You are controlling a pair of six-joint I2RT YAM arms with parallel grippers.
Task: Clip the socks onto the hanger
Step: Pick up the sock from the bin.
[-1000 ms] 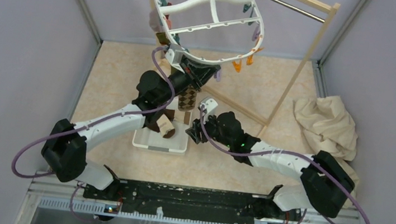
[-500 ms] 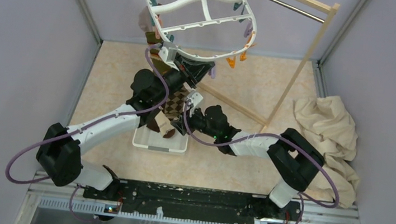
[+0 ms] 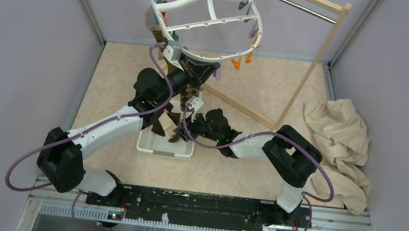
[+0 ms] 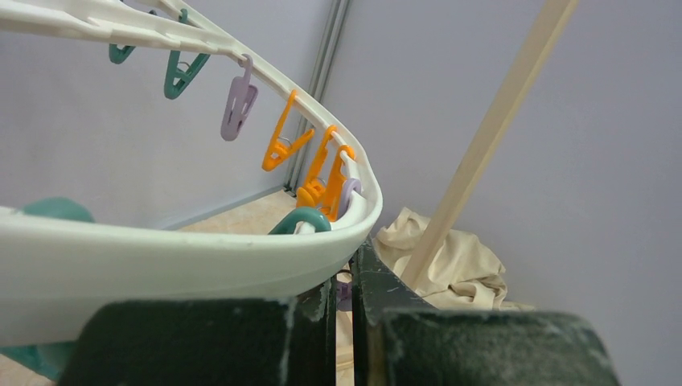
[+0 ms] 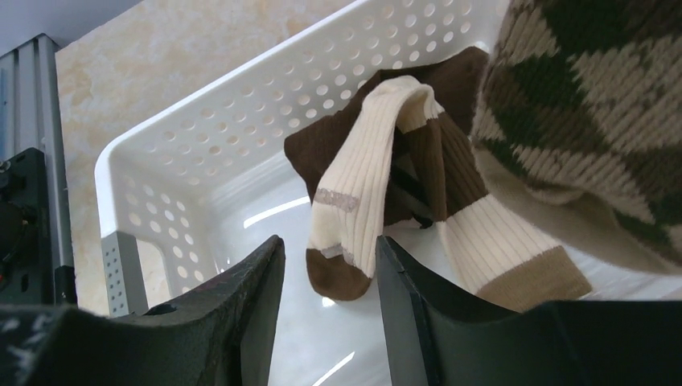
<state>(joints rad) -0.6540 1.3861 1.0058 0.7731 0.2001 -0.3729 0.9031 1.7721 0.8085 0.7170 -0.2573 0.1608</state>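
Note:
The white oval hanger [image 3: 202, 10] with orange, teal and purple pegs hangs at the top centre. My left gripper [image 3: 198, 71] is at its near rim. In the left wrist view the jaws [image 4: 344, 281] are pressed almost together at the rim [image 4: 161, 257]. My right gripper [image 3: 182, 129] is open over the white basket [image 3: 152, 145]. In the right wrist view the open gripper [image 5: 328, 249] straddles the brown toe of a brown-cream sock [image 5: 362, 185]. A second sock with a tan cuff [image 5: 515, 257] lies beside it. An argyle sock [image 5: 587, 104] hangs at the upper right.
A wooden rack [image 3: 312, 64] with a metal bar [image 3: 285, 1] stands at the back right; its post [image 4: 499, 121] shows in the left wrist view. A big beige cloth [image 3: 337, 130] lies at the right wall. Grey walls enclose the table.
My right gripper has swung left and down into the basket, onto the socks. My left gripper and the hanger have shifted a little left and back.

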